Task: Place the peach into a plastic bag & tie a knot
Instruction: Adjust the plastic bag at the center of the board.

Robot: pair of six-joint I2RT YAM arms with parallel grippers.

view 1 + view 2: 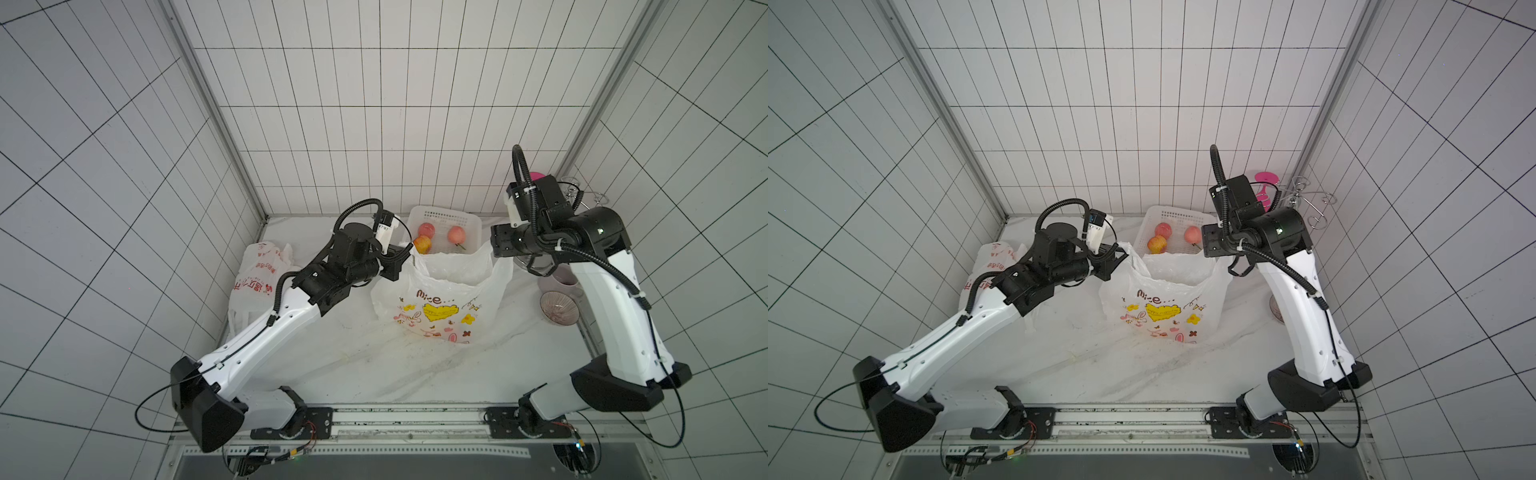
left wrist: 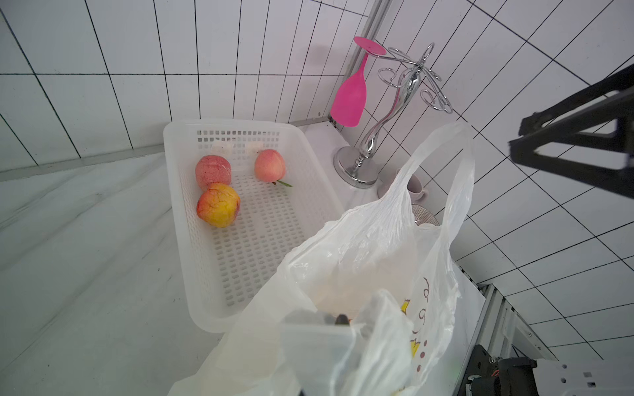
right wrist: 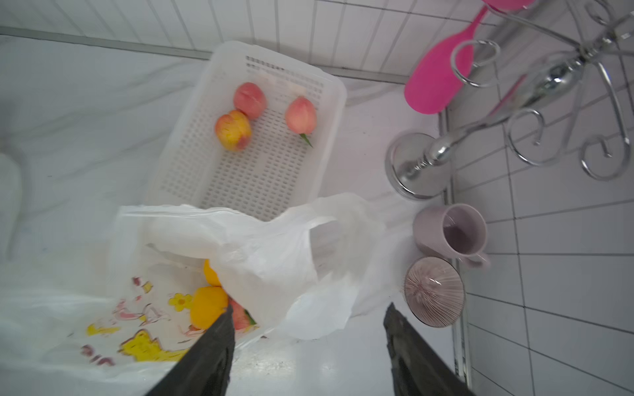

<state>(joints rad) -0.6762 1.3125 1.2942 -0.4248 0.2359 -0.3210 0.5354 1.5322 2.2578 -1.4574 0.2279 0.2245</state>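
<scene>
A white plastic bag (image 1: 440,299) (image 1: 1167,299) with a yellow cartoon print stands mid-table, its mouth held up. My left gripper (image 1: 405,255) (image 1: 1115,253) is shut on the bag's left rim, and the film wraps over its fingertips in the left wrist view (image 2: 339,320). Three peaches (image 1: 426,230) (image 1: 456,235) (image 1: 422,244) lie in the white basket (image 1: 469,220) behind the bag. My right gripper (image 3: 308,308) hangs open over the bag's right side, holding nothing. The bag's right handle (image 2: 459,178) stands loose. Yellow and red fruit (image 3: 209,305) shows in the bag.
A second bag (image 1: 257,274) with red print lies at the left, under my left arm. A chrome rack (image 2: 404,85) with a pink glass (image 2: 350,92) stands in the back right corner. A mauve mug (image 3: 453,233) and a ribbed bowl (image 3: 434,291) sit beside the right wall.
</scene>
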